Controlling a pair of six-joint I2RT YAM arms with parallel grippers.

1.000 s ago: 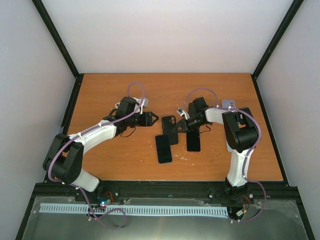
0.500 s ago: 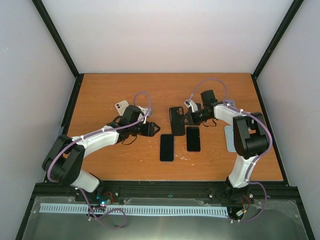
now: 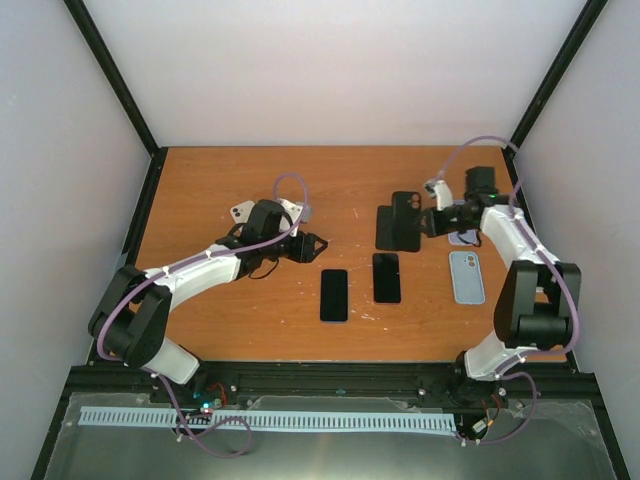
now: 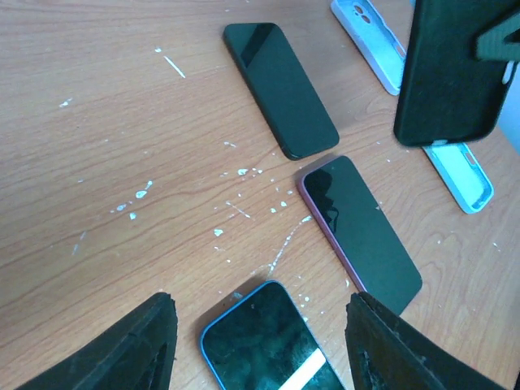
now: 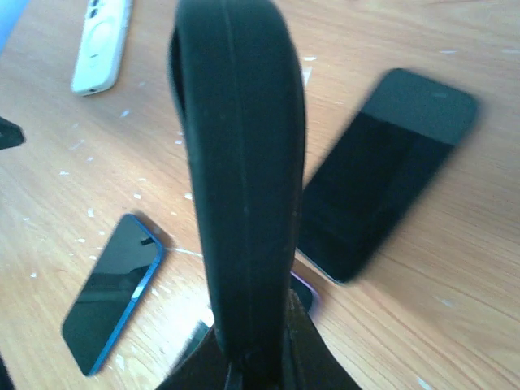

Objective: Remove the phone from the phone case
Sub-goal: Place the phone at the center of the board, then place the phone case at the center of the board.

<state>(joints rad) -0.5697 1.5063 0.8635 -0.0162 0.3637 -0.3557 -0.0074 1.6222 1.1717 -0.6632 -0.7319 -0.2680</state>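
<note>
Right claw holds the black case up off the table; left claw hangs open over the phones.

The wooden table [image 3: 220, 320] carries everything, with the left arm [image 3: 190, 272] reaching in over its middle and the right arm [image 3: 520, 240] bent toward the far right. The right claw [image 3: 424, 219] is closed tight on the edge of the black case [image 3: 404, 222], which is lifted clear of the table; whether a phone is inside it cannot be told. The left claw [image 3: 318, 246] is about half open and grips nothing. A blue-rimmed phone [image 3: 334, 295], a pink-rimmed phone [image 3: 386, 277] and a black phone [image 4: 280, 89] lie face up mid-table. A light blue case [image 3: 466, 276] lies to the right, and a white case or phone [image 3: 242, 211] lies behind the left arm.
</note>
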